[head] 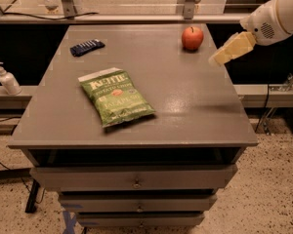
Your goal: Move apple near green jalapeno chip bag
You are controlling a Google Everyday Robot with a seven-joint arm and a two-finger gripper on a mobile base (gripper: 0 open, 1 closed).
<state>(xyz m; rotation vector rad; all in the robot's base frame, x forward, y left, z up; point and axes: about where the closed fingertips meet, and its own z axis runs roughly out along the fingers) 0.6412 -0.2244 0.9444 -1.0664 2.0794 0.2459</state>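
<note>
Tool (218,58) is hanging at approx 2 o'clock of the bench (200,116), just over its right edge. It's reaching in from the white arm (278,16) at the upper right and pointing down-left twd the bench top. Whether it's spread or pressed together can't be told from this view. Apple (192,37) is sitting upright, stem up, on the bench at approx 1 o'clock, near the back right corner. It's lying at approx 10 o'clock of the tool tip, near it but apart. Green jalapeno chip bag (116,97) is lying flat at approx 8 o'clock of the bench's middle, turned a bit, w/ its white top edge facing approx 11 o'clock. It's sitting well apart from the apple, which is at approx 1 o'clock of the bag. Small dark blue packet (87,47) is lying at approx 11 o'clock, twd the back left corner, apart from the bag. Off the bench at 9 o'clock, a white pump bottle (7,79) is standing on a lower ledge. Drawers (134,177) are stacking under the bench front at 6 o'clock.
</note>
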